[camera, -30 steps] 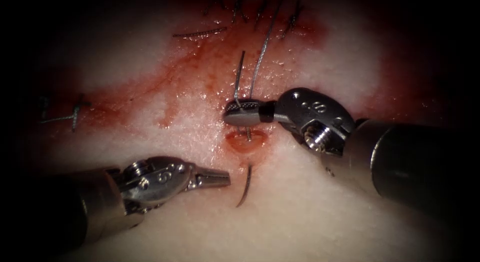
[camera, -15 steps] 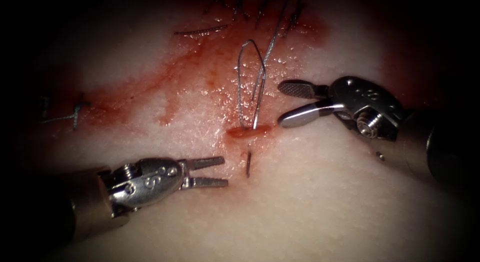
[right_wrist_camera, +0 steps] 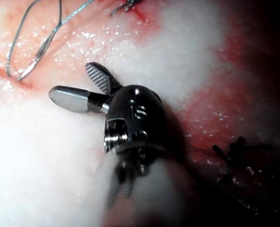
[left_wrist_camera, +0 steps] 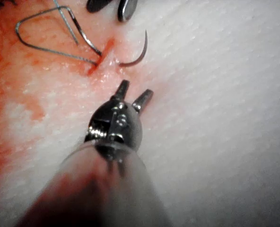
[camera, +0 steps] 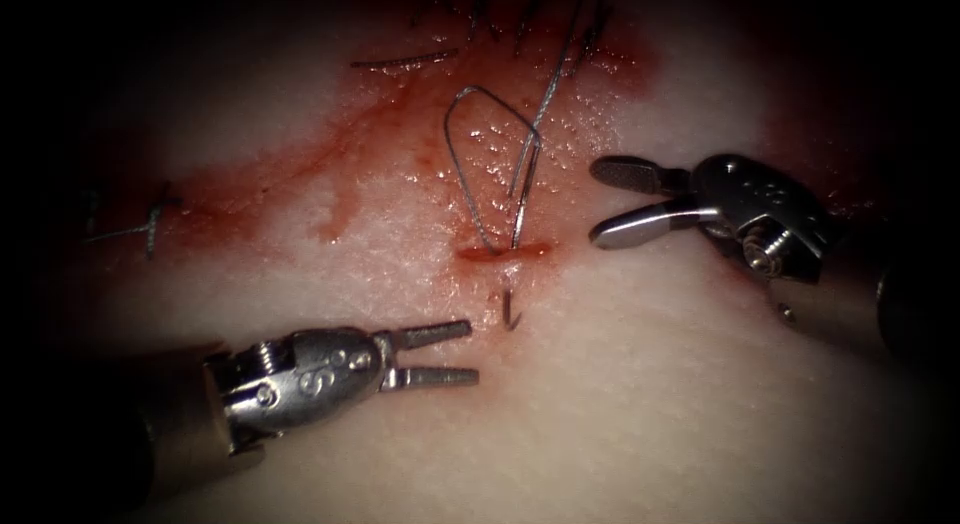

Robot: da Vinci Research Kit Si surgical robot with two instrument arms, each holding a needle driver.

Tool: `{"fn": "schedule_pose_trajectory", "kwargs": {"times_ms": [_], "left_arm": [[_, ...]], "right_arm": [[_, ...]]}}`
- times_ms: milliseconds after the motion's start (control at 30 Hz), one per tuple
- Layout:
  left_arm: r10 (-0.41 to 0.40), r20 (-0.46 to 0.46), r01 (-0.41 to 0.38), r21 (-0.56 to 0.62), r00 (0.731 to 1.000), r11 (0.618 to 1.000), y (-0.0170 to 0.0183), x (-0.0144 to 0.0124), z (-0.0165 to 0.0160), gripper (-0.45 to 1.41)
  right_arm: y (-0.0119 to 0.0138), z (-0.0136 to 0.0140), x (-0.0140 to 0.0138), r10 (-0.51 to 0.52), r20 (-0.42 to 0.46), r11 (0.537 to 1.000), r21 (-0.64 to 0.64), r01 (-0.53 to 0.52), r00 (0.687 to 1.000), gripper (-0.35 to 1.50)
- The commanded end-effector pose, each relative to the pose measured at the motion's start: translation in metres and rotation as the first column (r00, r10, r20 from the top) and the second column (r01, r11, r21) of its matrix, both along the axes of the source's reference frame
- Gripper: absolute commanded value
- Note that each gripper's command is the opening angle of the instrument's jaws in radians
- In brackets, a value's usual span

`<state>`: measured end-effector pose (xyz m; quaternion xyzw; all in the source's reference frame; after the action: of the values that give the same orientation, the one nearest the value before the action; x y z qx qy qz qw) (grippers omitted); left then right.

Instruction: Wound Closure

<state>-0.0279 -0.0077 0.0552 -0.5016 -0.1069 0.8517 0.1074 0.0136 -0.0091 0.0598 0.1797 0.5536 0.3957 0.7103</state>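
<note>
the left tool [camera: 473, 354] had its jaws apart and held nothing, its tips lying just left of the needle's [camera: 511, 312] exposed point. the right tool [camera: 620, 202] also stood with jaws spread and empty, off to the right of the cut [camera: 503, 252]. the needle sat in the tissue [camera: 640, 404] with nothing gripping it: its swaged end with the thread [camera: 470, 164] went in at the far lip of the cut, and its tip curved out on the near side, as the left wrist view [left_wrist_camera: 136, 53] also showed. the thread stood up in a loose loop beyond the cut.

with the needle unheld, my worry was that it could slip back under the tissue, or that the slack loop could snag on a jaw. the needle's middle was buried, so its depth could not be judged, and the thread's far run was lost in the dark among older stitches [camera: 520, 14].
</note>
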Motion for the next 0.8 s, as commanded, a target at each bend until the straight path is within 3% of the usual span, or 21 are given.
{"fn": "schedule_pose_trajectory", "kwargs": {"times_ms": [33,567,733,800], "left_arm": [[0.006,0.002,-0.006,0.001,1.0,1.0,0.0,-0.0008,0.0008,0.41],[0.057,-0.037,-0.056,0.037,0.998,0.998,0.0035,-0.0021,0.0014,0.73],[0.085,-0.059,-0.083,0.029,0.995,0.996,0.0036,-0.003,0.0014,0.71],[0.091,-0.062,-0.09,0.027,0.994,0.996,0.0038,-0.0031,0.0013,0.59]], "right_arm": [[-0.0002,0.0008,0.0008,-0.003,-0.002,1.0,0.0,0.003,1.0,1.01],[-0.0008,0.0014,0.0012,-0.011,-0.003,1.0,-0.002,0.011,1.0,0.96],[-0.001,0.0017,0.0012,-0.015,0.002,1.0,-0.004,0.015,1.0,0.94],[-0.0011,0.0018,0.0013,-0.016,0.005,1.0,-0.005,0.016,1.0,0.91]]}}
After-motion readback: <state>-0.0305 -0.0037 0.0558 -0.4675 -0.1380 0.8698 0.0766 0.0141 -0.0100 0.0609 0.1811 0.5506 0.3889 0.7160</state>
